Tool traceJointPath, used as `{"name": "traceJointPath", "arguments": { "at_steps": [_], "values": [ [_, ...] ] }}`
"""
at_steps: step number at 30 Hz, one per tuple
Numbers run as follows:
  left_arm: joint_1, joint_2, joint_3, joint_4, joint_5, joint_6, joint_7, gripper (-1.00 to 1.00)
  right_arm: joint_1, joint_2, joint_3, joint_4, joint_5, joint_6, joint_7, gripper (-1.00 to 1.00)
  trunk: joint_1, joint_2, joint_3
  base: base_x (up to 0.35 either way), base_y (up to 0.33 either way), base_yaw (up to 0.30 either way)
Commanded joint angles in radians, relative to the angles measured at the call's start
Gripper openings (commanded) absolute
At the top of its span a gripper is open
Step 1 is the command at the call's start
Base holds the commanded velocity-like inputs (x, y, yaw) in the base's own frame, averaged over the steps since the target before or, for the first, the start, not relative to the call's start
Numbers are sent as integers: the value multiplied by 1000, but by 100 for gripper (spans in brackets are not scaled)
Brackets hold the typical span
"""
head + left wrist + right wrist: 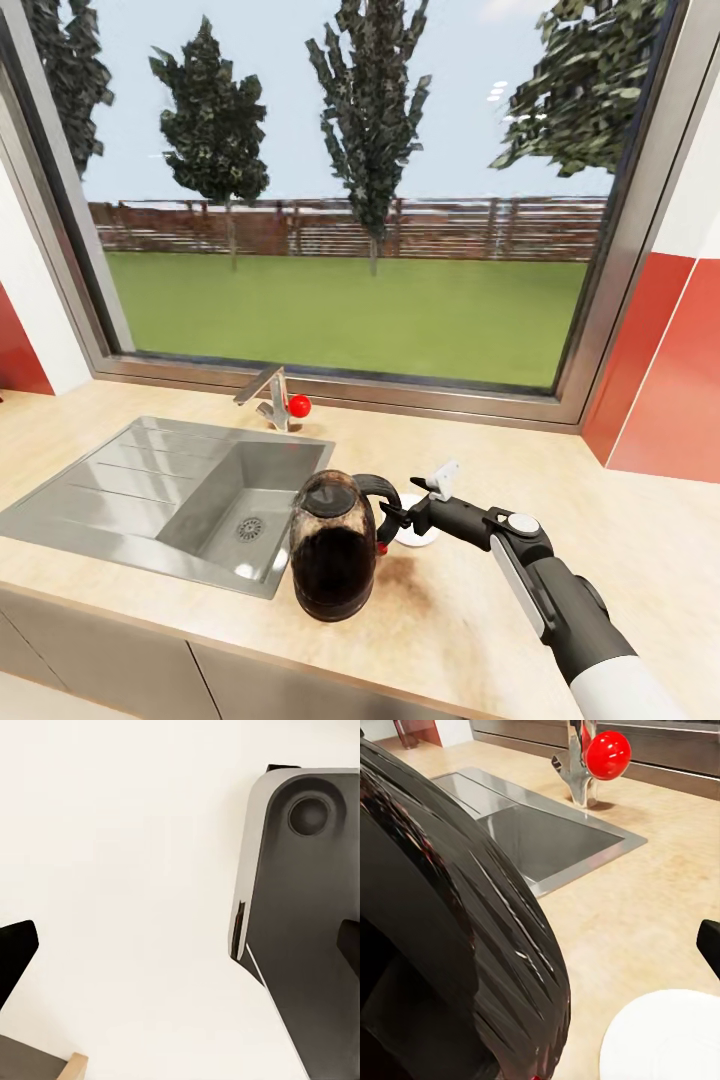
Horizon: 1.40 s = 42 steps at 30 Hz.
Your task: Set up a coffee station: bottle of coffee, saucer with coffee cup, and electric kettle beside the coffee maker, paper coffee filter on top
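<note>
The electric kettle (333, 555), clear glass with a dark lower part and black loop handle, stands upright on the countertop (520, 450) at the sink's right corner. My right gripper (392, 520) is at the kettle's handle, open, with the handle between its fingers. The right wrist view has the kettle (450, 945) very close and one fingertip (709, 945) at the edge. The white saucer (420, 538) (667, 1039) lies flat on the counter right under that gripper. My left gripper (180, 949) hangs open with nothing in it. The coffee maker, bottle of coffee, paper coffee filter, coffee cup and kitchen shelf are out of view.
A steel sink (150, 480) with a drainboard fills the counter's left part. A faucet (270, 398) with a red knob (299, 405) stands behind it below a large window. Bare counter stretches right of the saucer toward a red wall panel (660, 390).
</note>
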State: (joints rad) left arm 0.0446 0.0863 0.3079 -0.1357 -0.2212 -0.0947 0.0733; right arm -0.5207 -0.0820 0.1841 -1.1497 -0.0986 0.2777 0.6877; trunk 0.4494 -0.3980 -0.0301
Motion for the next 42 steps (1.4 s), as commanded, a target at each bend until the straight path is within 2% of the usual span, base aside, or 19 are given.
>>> {"name": "traceJointPath", "arguments": {
  "at_steps": [1, 9, 10, 42],
  "values": [
    [0, 0, 7, -1, -10, -2, 2, 100, -1, -1, 2, -1, -10, 9, 0, 100, 1, -2, -2, 0, 0, 0],
    [0, 0, 7, -1, -10, -2, 2, 100, -1, -1, 1, -1, -10, 9, 0, 100, 1, -2, -2, 0, 0, 0],
    [0, 0, 7, -1, -10, -2, 2, 100, -1, -1, 1, -1, -10, 9, 0, -100, 1, -2, -2, 0, 0, 0],
    [0, 0, 5, -1, -10, -3, 2, 100, -1, 1, 2, -6, -11, 10, 0, -100, 1, -2, -2, 0, 0, 0]
  ]
}}
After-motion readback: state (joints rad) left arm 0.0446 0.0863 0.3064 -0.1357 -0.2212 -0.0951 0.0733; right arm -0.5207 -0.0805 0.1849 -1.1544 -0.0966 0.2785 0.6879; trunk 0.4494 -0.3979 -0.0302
